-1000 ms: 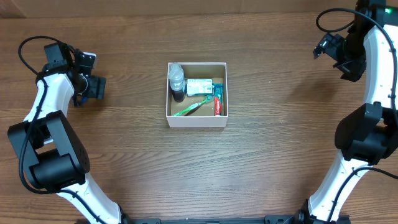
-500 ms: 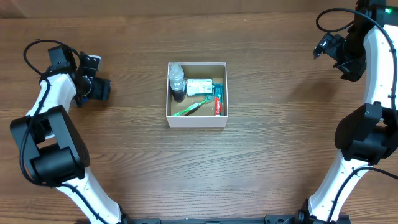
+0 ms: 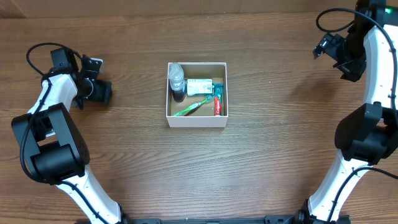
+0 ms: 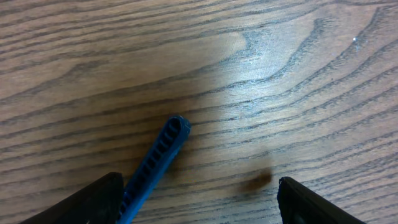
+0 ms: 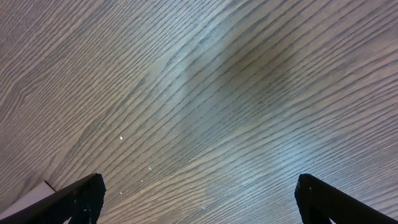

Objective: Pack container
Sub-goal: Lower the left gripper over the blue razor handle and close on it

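Container (image 3: pixel 196 121) sits mid-table, well apart from both arms, with a bottle (image 3: pixel 177 79) and toothbrush (image 3: pixel 193 107) already inside. Your left gripper (image 4: pixel 199 200) is spread wide and holds nothing. A blue comb (image 4: pixel 157 167) lies flat on the table (image 3: pixel 261 155), close to one finger, not centred. Centre over it, go low, and close across its narrow width. Your right gripper (image 5: pixel 199 190) is wide open and empty over bare wood.

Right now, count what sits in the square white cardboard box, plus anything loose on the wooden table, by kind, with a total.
In the white cardboard box:
Clear bottle with a dark base: 1
Green toothbrush: 1
Red and teal tube: 1
White and green pack: 1
On the wooden table:
Blue ridged plastic strip: 1
Total: 5
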`<state>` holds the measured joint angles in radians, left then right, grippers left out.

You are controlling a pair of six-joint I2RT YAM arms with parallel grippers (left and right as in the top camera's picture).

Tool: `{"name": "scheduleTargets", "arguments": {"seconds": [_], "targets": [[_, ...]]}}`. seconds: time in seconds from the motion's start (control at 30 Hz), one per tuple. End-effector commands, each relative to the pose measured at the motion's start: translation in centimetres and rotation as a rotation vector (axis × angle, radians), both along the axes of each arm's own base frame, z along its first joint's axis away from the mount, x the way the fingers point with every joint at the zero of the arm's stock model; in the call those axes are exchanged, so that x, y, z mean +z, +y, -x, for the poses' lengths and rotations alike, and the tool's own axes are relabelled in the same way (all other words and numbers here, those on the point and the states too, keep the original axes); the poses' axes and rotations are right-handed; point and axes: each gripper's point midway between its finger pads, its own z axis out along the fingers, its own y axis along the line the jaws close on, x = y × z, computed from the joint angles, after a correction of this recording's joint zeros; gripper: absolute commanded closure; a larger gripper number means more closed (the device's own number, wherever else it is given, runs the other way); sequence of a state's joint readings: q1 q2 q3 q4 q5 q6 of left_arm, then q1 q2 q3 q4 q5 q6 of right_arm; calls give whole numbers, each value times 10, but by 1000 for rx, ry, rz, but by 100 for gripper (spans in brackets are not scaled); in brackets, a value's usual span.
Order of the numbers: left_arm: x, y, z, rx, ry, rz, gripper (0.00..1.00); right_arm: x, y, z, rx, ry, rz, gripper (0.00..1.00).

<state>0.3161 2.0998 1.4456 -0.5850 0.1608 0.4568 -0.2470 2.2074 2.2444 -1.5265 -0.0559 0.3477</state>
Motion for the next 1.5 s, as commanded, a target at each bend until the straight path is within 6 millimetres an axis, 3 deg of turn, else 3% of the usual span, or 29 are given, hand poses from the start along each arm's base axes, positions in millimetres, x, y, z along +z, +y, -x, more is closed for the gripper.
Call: {"name": "scheduleTargets", "arguments": {"seconds": [0.0,0.13,0.33,0.6,0.83,0.93,1.17,1.33,1.47], "targets": [[-13,-2,12,-12,56,17,20,24,1,-3,-5,-65,9,0],[-15,-5,22,-12,98,32,22,24,1,-3,-5,-65,9,0],[-19,-12,42,8,185,67,36,24,1,-3,-5,-65,9,0],[-22,-2,53,60,235,18,31,24,1,-3,-5,-65,9,0],[-19,1,44,150,204,31,30,24,1,-3,-5,-65,9,0],[-8,4,35,246,188,54,31,24,1,-3,-5,-65,9,0],[42,3,24,467,212,119,31,24,1,-3,-5,-65,9,0],[72,1,30,546,254,141,31,24,1,-3,-5,-65,9,0],[72,9,48,562,318,66,27,24,1,-3,-5,-65,9,0]]}}
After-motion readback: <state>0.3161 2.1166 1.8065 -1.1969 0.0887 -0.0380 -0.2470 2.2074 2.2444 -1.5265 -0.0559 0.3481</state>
